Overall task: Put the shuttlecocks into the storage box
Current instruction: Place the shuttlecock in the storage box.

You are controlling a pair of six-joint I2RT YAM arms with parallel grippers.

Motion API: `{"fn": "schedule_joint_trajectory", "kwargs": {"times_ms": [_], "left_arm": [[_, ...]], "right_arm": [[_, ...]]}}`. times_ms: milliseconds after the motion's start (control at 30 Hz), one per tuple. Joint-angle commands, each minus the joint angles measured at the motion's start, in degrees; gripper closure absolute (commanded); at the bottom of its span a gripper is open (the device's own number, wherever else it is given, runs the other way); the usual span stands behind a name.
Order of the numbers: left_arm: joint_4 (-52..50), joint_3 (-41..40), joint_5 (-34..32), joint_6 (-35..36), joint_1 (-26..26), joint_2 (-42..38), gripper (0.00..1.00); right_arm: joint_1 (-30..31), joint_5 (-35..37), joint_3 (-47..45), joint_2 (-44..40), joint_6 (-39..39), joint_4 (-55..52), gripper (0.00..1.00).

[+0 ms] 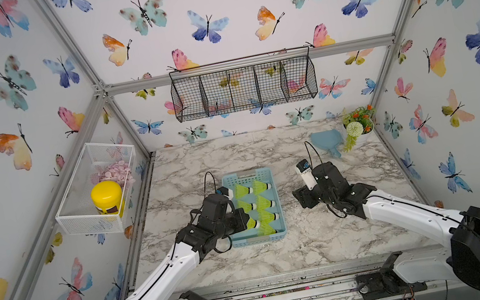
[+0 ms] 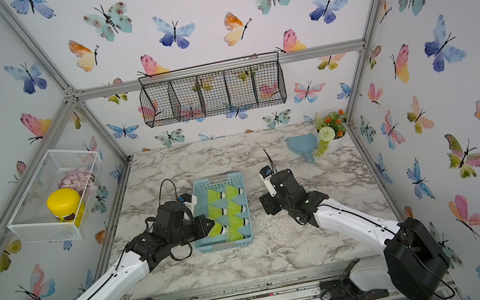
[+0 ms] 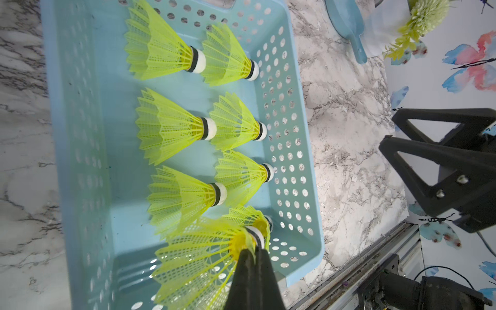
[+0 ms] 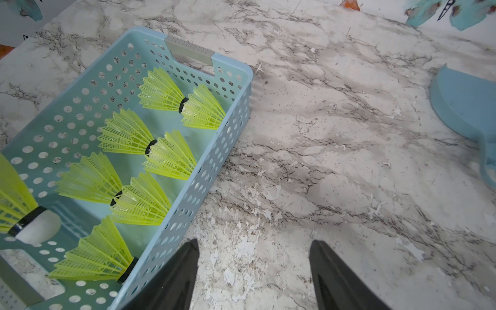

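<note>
Shuttlecock (image 3: 198, 264) in left gripper (image 3: 253, 252) (over box (image 3: 80, 161))

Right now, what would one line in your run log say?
left gripper: shut on shuttlecock over box | lying in box: seven shuttlecocks | right gripper: open, empty, above table beside box

The shuttlecocks (image 3: 166, 126) have thin netted plastic skirts, kinda translucent. The storage box (image 3: 80, 134) is smooth, slightly glossy blue plastic. The marble-print tabletop (image 4: 349, 134) looks matt, with flaky chipped patches lower centre.
</note>
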Motion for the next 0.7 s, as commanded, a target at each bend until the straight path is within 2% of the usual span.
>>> {"fn": "schedule_joint_trajectory", "kwargs": {"times_ms": [0,400,667], "left_arm": [[1.0,-0.5,-0.9,-0.8,-0.3,0.6,1.00],[1.2,-2.6,-1.7,-2.7,-0.6,2.1,1.00],[3.2,-4.4,0.6,-3.6,-0.6,3.5,1.00]], "right_arm": [[-0.2,-0.4,-0.6,0.6,0.5,1.3,0.28],[-0.2,-0.3,-1.6,1.0,0.5,1.8,0.28],[-0.2,-0.2,-1.8,1.7,0.4,2.0,0.28]]}}
